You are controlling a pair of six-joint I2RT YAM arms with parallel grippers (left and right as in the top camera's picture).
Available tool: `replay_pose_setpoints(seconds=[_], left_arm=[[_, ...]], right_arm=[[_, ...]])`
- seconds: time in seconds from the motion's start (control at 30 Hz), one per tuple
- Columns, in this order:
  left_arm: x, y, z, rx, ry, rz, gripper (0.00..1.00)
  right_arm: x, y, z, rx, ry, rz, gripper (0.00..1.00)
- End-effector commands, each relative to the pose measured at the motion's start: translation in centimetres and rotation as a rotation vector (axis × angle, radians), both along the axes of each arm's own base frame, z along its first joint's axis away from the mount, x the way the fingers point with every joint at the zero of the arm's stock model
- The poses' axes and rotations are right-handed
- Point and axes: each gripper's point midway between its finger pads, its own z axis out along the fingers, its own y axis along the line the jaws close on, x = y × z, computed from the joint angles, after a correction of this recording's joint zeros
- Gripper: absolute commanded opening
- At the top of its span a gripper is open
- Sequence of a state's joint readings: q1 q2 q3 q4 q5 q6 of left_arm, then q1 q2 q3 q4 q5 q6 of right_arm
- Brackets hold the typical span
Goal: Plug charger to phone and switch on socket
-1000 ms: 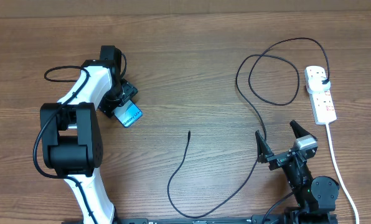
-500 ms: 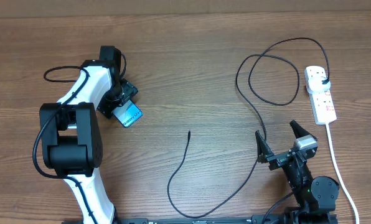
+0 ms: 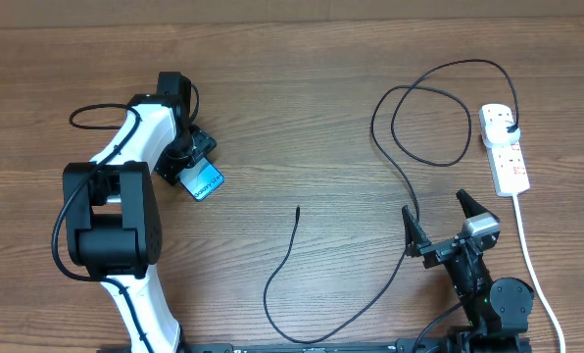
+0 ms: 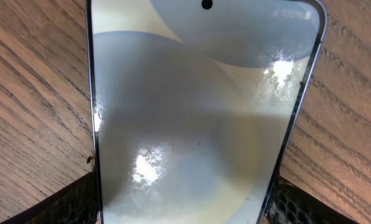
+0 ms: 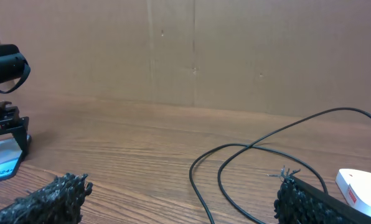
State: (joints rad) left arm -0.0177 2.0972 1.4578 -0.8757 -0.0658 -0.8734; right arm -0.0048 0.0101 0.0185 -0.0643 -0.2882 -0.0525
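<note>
— Wooden table (image 3: 302,88) all over. Where to find the phone (image 3: 207,182)?
— Over on the left side, screen up, pinched across its long edges by the left gripper (image 3: 192,163).
— Sure about the pinch?
— Fairly: dark fingers (image 4: 64,202) tight against both edges in the wrist view.
— And the right gripper (image 3: 439,221)?
— Spread wide near the front right, holding nothing, just beside a stretch of the charger (image 3: 410,167).
— Where to look for the charger's tip?
— Loose on the wood between the two arms, well apart from the phone. Plugged at the other end into the power strip (image 3: 508,162) on the far right.
— Switches (image 3: 512,150) on that strip?
— Red, but too small to read as on or off.
</note>
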Motion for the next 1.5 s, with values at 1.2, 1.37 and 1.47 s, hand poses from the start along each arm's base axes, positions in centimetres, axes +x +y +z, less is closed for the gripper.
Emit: replay_pose_setpoints(seconds=[1.2, 1.37, 1.47], left_arm=[[-2.66, 0.92, -3.63, 0.040, 0.123, 0.019, 0.04], [-2.70, 0.88, -3.63, 0.037, 0.125, 0.018, 0.04], [-2.72, 0.54, -3.64, 0.017, 0.126, 0.018, 0.04]], right_arm=[[0.03, 0.01, -0.22, -0.001, -0.003, -0.002, 1.00], [0.03, 0.01, -0.22, -0.001, -0.003, -0.002, 1.00], [0.03, 0.01, -0.22, -0.001, -0.003, -0.002, 1.00]])
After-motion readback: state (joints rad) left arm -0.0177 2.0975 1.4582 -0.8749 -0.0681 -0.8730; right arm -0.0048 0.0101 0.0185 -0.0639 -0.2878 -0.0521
